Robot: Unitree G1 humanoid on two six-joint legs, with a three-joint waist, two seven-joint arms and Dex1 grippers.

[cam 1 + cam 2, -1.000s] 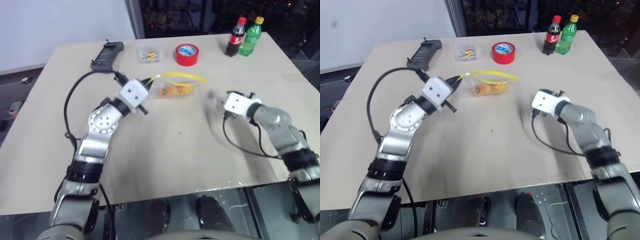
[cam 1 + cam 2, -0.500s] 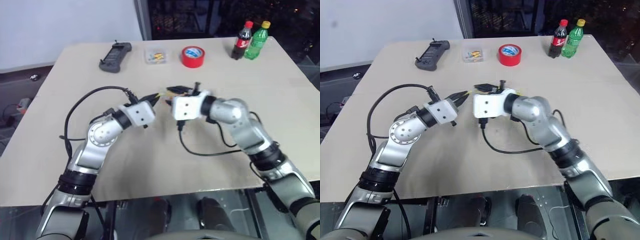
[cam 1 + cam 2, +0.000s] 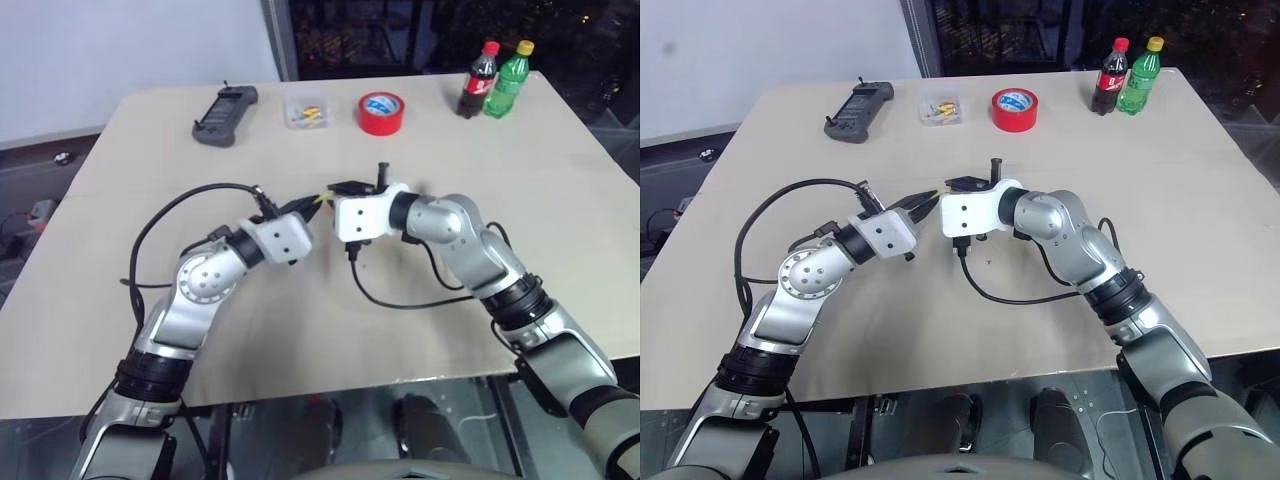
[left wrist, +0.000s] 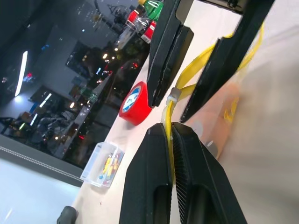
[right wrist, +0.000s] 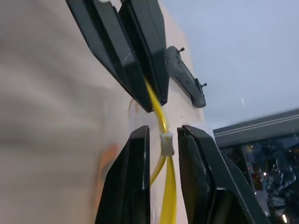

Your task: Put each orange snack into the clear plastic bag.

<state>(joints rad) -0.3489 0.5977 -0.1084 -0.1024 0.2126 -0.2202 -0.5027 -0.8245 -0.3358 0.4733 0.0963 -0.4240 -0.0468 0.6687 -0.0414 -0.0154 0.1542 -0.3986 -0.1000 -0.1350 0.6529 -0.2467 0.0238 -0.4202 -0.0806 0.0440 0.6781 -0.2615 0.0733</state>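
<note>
yellow seal strip (image 4: 196,70) of the floppy clear plastic bag (image 4: 224,109) is the meeting point of both arms above the middle of the pale beige desk (image 3: 150,130). the left end effector (image 4: 170,140) has its two black fingers pressed together on the strip, so it holds the bag's top edge up off the desk. the right end effector (image 5: 163,144) faces it from the other side, fingers a little apart, straddling the small white slider (image 5: 167,143) on the strip; i cannot tell whether the pads touch it yet.

through the bag's film in the left wrist view there is a blurred orange shape (image 4: 219,105), which looks like at least one glossy orange snack inside; how many are in there cannot be made out. no orange piece lies loose on the visible desk, so my reading is that the loading is likely done and what remains is running the slider along to shut the bag, or settling the bag back down.

well behind the arms stand a red tape roll (image 3: 381,111), a small rigid clear box with colourful bits (image 3: 305,110), a black handheld controller (image 3: 222,102), and a dark cola bottle (image 3: 477,80) touching a green bottle (image 3: 505,78).
</note>
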